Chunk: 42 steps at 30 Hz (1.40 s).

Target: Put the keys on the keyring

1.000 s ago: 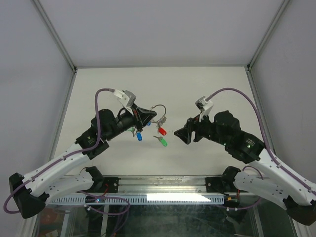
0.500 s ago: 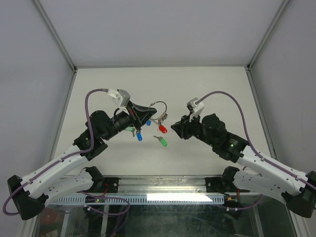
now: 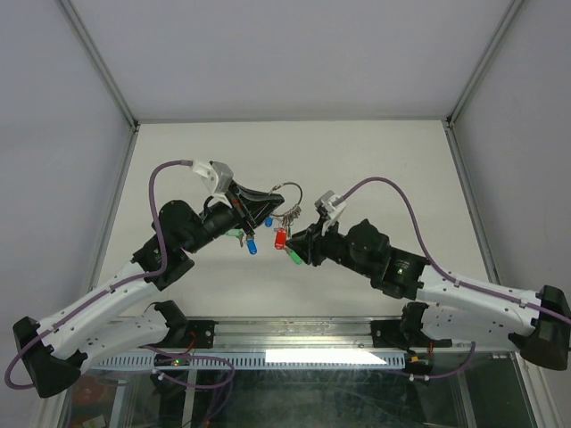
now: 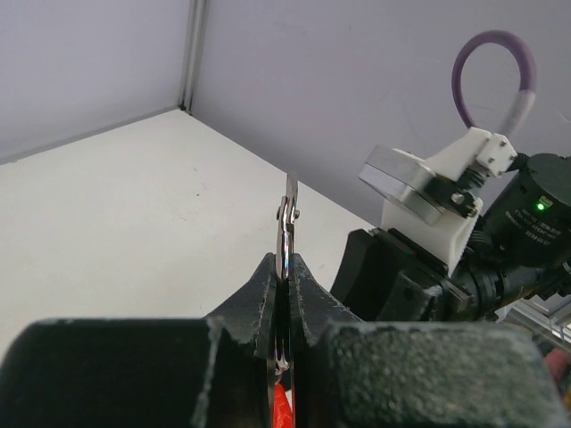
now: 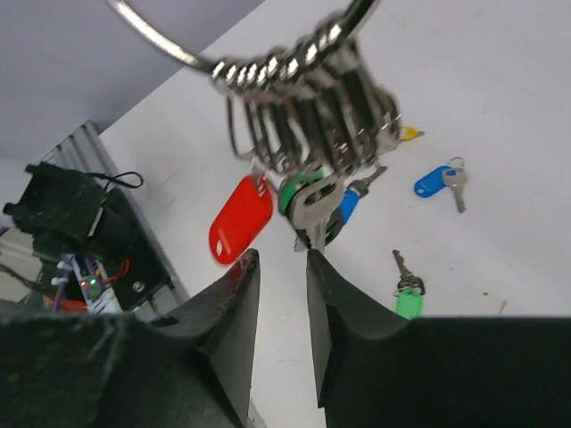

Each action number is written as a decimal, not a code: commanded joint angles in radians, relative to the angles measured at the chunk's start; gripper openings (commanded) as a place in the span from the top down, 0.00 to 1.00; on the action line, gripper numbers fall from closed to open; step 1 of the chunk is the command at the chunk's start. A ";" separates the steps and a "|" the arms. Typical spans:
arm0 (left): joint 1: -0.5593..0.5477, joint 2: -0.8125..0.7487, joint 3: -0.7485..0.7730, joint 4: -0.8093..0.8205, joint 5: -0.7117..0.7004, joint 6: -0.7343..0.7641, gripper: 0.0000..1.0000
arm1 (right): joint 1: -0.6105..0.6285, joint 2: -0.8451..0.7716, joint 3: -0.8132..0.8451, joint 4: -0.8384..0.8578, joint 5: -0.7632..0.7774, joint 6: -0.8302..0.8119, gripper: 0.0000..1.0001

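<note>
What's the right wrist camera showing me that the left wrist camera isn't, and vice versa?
Right wrist only: the keys bunched on the keyring, and a loose blue key, green key and yellow key on the table. Left wrist only: the left end effector shut on the ring's edge, with the right arm beyond. Both: the keyring itself and its red tag.

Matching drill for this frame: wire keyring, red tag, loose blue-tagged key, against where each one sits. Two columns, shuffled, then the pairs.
Things:
1. thin silver wire keyring
2. red oval plastic tag
3. blue-tagged silver key

Places:
A. lying loose on the white table
B. clamped edge-on in the shut left gripper
C. hanging from the ring in the bunch of keys

Pairs: 1-B, 2-C, 3-A
</note>
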 commanded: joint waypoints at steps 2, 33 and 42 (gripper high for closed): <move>0.010 -0.032 0.014 0.101 -0.006 -0.022 1.00 | 0.025 -0.148 -0.091 0.152 0.006 0.022 0.68; 0.010 -0.021 -0.048 0.453 0.339 -0.108 1.00 | 0.023 -0.361 -0.095 0.229 -0.081 -0.421 0.46; 0.010 -0.020 -0.037 0.448 0.356 -0.106 1.00 | 0.024 -0.378 -0.006 0.078 -0.203 -0.466 0.50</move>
